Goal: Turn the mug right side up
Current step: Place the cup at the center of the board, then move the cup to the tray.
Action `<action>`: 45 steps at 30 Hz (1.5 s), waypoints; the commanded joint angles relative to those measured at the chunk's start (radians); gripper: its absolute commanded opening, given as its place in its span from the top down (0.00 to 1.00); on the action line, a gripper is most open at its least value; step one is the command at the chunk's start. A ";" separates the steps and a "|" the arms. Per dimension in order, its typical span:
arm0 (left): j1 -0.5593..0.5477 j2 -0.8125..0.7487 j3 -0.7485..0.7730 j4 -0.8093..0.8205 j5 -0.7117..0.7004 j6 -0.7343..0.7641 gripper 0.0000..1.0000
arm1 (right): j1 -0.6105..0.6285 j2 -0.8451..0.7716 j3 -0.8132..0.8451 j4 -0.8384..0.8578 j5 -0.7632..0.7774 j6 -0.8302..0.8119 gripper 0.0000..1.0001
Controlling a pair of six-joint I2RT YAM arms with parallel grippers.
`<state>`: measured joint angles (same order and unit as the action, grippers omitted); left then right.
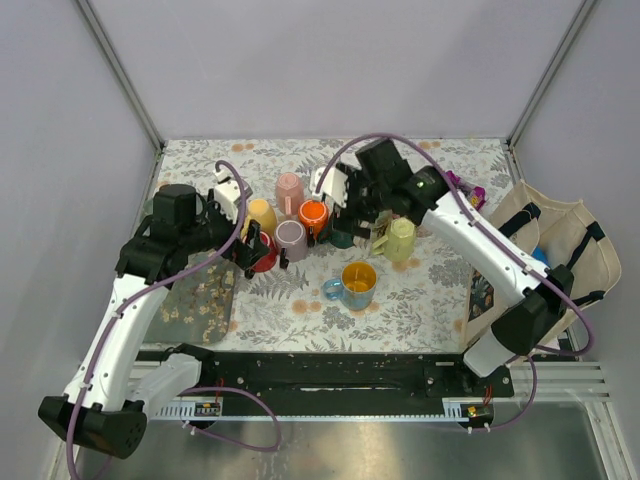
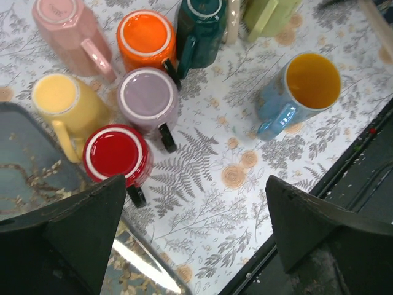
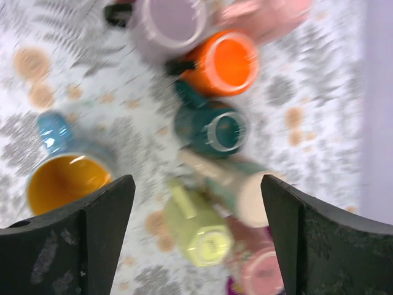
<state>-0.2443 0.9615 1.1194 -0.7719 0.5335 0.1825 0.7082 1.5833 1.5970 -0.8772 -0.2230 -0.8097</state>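
While poised over the cluster of base-up glazed ceramic mugs [image 2: 149, 98]: right gripper [image 3: 196, 181] and left gripper [image 2: 196, 181], fingers spread wide, empty, presumably to straddle one for righting.

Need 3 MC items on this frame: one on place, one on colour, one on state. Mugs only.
1. Which mug stands apart from the cluster, nearest the arm bases?
A) pink
B) teal
C) blue mug

2. The inside of that mug is:
A) yellow-orange
B) white
C) green

3. The red mug is:
A) upright
B) base up
C) lying on its side

Answers:
1 C, it sits alone in front of the group.
2 A, its open mouth shows a yellow-orange interior.
3 B, its flat ringed base faces up at the left wrist camera.
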 commanded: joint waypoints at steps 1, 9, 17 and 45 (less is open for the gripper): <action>-0.007 -0.010 0.039 -0.058 -0.124 0.106 0.01 | -0.026 0.041 0.199 0.004 0.000 -0.181 0.07; -0.009 -0.011 0.020 -0.191 -0.404 0.351 0.01 | -0.026 0.089 0.471 -0.262 0.062 -0.413 0.06; -0.047 0.232 0.201 -0.202 -0.797 0.393 0.01 | -0.016 -0.138 0.123 -0.364 0.298 -0.730 0.04; -0.400 0.181 -0.225 0.318 0.008 0.445 0.11 | -0.288 -0.195 0.101 0.317 -0.082 0.682 0.01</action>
<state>-0.6334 1.1461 0.9176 -0.5663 0.4320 0.5980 0.4686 1.4525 1.7046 -0.7593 -0.2718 -0.4671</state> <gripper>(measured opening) 0.896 0.990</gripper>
